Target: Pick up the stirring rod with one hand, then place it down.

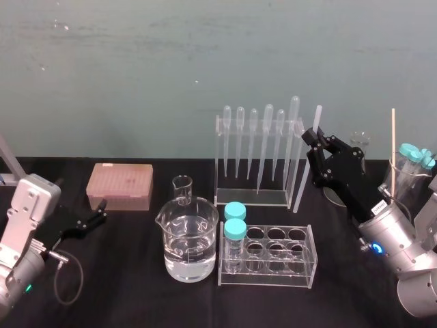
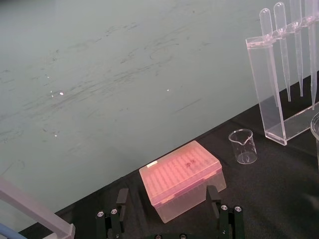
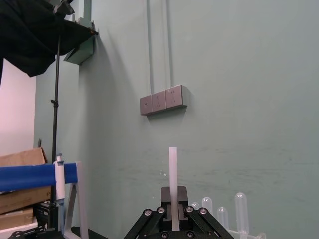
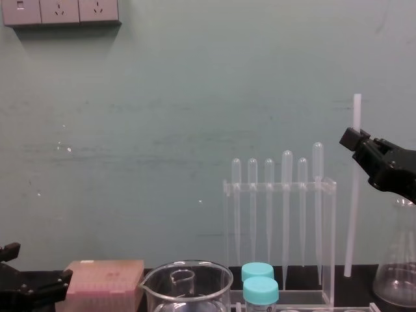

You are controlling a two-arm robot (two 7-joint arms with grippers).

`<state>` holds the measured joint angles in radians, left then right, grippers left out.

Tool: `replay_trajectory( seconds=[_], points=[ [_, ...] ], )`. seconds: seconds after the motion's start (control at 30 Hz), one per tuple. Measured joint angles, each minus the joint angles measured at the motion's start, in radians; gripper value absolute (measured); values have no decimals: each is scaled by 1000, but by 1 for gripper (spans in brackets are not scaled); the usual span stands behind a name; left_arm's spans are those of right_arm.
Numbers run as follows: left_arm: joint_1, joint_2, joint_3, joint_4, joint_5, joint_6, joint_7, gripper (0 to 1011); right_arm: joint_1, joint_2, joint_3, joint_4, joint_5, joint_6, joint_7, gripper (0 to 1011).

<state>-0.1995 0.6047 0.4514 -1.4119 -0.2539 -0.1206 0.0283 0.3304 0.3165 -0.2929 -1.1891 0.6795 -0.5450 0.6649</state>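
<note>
While right tool [image 1: 312, 137] clamps stirring rod [image 1: 301, 184] upright just beside pipette rack [image 1: 259, 195], left tool [image 1: 100, 213] sits parked left, fingers apart.

The left claw [image 1: 91, 219] and right claw [image 1: 314, 139] are black, built of blocky jointed links with silver screw heads, each on a silver-grey wrist housing, the right with a blue light [image 1: 377, 247] and white label [image 1: 379, 205], the left with a green light [image 1: 27, 288] and a looped black cable [image 1: 81, 272].
</note>
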Motion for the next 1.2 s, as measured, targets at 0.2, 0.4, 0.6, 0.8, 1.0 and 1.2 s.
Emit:
replay_trajectory(
  seconds=[0.2,0.4,0.6,0.8,1.0,1.2],
  points=[
    [0,0,0,0,0,0,0,1000,0,0,0,0,0,0,0,69],
    [0,0,0,0,0,0,0,1000,-10,2,7,-25,-21,26,-11,69],
    [0,0,0,0,0,0,0,1000,-36,15,16,-76,-30,69,-18,69],
    [0,0,0,0,0,0,0,1000,-84,40,19,-143,-39,118,-11,69],
    [0,0,0,0,0,0,0,1000,-127,65,19,-191,-62,143,1,69],
    [0,0,0,0,0,0,0,1000,-143,75,23,-207,-86,147,-5,69]
  ],
)
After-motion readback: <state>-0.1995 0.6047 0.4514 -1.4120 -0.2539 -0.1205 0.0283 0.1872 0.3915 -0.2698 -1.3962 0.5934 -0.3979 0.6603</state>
